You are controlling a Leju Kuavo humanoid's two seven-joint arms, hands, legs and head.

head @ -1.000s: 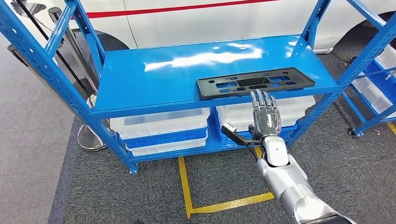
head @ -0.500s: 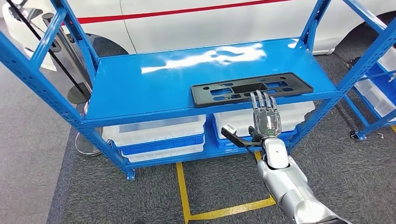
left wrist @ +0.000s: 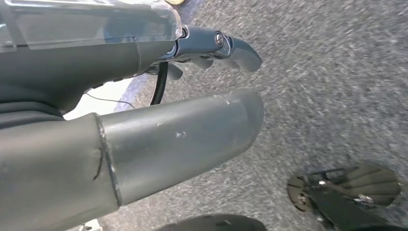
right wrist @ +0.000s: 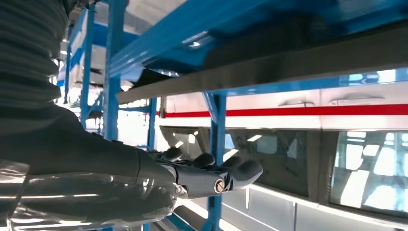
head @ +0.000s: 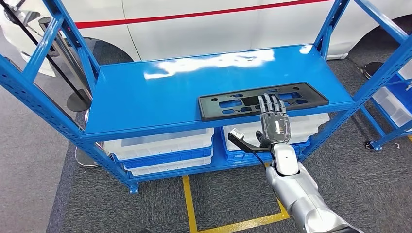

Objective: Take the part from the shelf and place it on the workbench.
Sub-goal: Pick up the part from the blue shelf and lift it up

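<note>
The task is at its beginning. The part (head: 263, 100), a flat black plate with several cut-outs, lies on the blue shelf (head: 160, 92), close to the near edge and toward the right side. It is not lifted and nothing holds it.

The right hand (head: 274, 124) is raised in front of the shelf, near the middle of the part. Its fingers (head: 270, 104) are straight and slightly apart, pointing away from the robot, and they hold nothing. In the head view the fingertips overlap the near edge of the part, but I cannot tell if they touch it or are only above it. In the right wrist view the hand (right wrist: 192, 175) is higher than the shelf edge, so I judge there is no contact yet.

The left hand (left wrist: 144, 110) hangs over the grey carpet (left wrist: 337, 86), away from the shelf. It holds nothing. Its thumb is straight, but whether the other fingers are curled or spread I cannot tell.

What is left is almost all of the task: to reach the part, to grip it, to lift it from the shelf, to carry it to the workbench and to put it down there.
</note>
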